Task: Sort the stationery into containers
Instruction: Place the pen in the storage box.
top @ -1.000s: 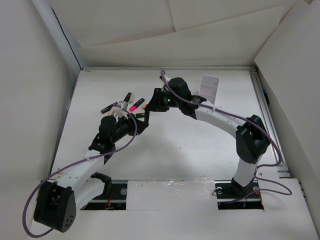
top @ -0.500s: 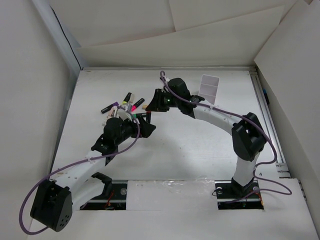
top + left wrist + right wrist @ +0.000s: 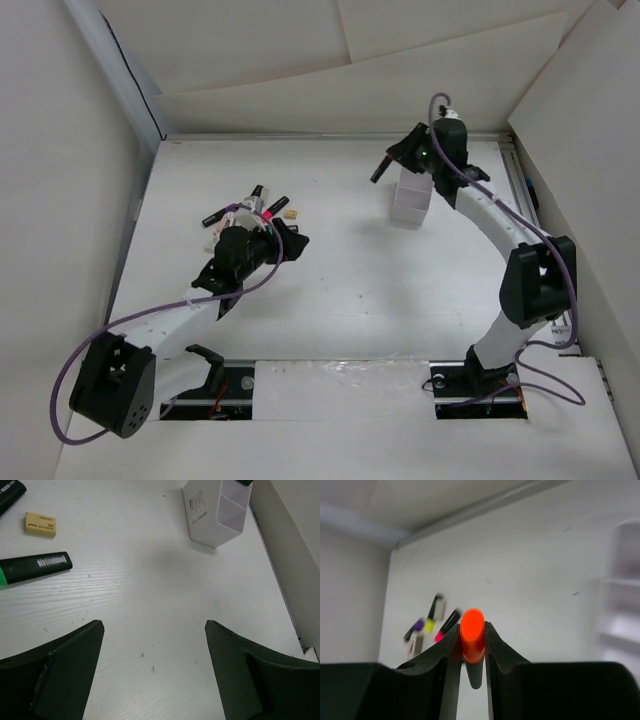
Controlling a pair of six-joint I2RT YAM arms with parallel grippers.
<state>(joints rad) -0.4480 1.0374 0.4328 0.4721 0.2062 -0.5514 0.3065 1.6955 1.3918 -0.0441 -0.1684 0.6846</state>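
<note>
Since the earlier frame, the right arm has swung from the middle of the surface (image 3: 350,290) to the upper right of the overhead view. The left arm has stretched a little farther toward the scattered markers.

The right claw (image 3: 404,160) is clamped on an orange marker (image 3: 472,636). Its wrist view shows the marker's orange end pinched between the two fingers, with the dark end pointing away. In the overhead view that claw sits just above the white box (image 3: 409,203), which stands in the upper right of the frame. Whether the marker touches the box cannot be told.

The left claw (image 3: 154,627) is spread wide and grips nothing, over bare surface. In its wrist view a green marker (image 3: 36,569) lies at the left edge. A tan eraser (image 3: 40,523) lies apart from it in the upper left, and the box, a divider showing inside, stands at the top right.

The loose markers (image 3: 250,208) lie in a small cluster left of centre in the overhead view, just beyond the left claw, with the eraser at the cluster's right side. Purple, yellow and pink ones show, blurred, in the right wrist view.
</note>
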